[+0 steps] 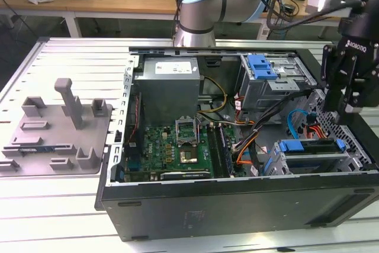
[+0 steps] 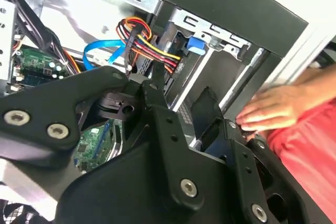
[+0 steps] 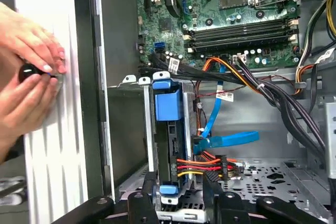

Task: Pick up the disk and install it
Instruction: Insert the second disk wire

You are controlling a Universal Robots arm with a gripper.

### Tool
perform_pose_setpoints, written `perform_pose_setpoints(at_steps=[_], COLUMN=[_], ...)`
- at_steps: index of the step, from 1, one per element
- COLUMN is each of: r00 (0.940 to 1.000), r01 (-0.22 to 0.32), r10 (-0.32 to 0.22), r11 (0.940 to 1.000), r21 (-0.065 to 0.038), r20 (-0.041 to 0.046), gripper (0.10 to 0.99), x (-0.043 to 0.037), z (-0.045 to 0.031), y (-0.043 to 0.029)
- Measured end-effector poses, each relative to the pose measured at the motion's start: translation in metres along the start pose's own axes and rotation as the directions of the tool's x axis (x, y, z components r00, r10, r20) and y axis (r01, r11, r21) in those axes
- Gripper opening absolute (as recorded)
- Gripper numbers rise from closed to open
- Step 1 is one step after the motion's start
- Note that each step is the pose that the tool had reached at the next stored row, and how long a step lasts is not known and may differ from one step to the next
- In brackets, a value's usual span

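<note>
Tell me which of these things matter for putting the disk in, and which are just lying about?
Part of the job:
- disk in its blue bracket, sitting in the computer case
- gripper above it

Just around:
- grey plastic tray
- green circuit board
- a person's hands

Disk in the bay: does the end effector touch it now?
Apart. In the exterior view, the end effector hangs above the disk, a clear gap between.

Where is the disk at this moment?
The disk sits in the drive cage at the computer case's corner, on the exterior view's right, below the gripper, beside the blue cable.
</note>
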State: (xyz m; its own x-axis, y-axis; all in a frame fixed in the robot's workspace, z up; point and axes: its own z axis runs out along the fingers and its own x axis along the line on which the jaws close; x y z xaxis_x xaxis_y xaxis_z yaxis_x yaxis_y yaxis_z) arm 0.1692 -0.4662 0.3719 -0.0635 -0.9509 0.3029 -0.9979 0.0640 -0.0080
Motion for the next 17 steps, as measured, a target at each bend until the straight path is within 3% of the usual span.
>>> perform_pose_setpoints(at_steps=[1,2,3,4,6,11,14,17], r00=[0.9998,0.9996,0.9994,0.999,0.9987,0.9985,0.9985,0.9991], r01=[-0.001,-0.001,0.0,0.0,0.0,-0.001,-0.005,-0.01], r10=[0.001,0.001,0.001,0.001,0.001,0.002,0.005,0.01], r11=[1.0,1.0,1.0,1.0,1.0,1.0,1.0,0.9999], r21=[0.001,0.002,0.002,0.003,0.003,0.006,0.006,0.003], r20=[-0.0205,-0.0292,-0.0353,-0.0436,-0.051,-0.0547,-0.0539,-0.0405], gripper=[0.467,0.4,0.4,0.329,0.329,0.329,0.329,0.329], x=[-0.0039,-0.0049,-0.0052,-0.0059,-0.0078,-0.0131,-0.0128,-0.0114], z=[-0.0018,-0.0022,-0.0023,-0.0026,-0.0032,-0.0049,-0.003,-0.0003], y=[0.0008,0.0013,0.0023,0.0046,0.0088,0.0227,0.0232,0.0231])
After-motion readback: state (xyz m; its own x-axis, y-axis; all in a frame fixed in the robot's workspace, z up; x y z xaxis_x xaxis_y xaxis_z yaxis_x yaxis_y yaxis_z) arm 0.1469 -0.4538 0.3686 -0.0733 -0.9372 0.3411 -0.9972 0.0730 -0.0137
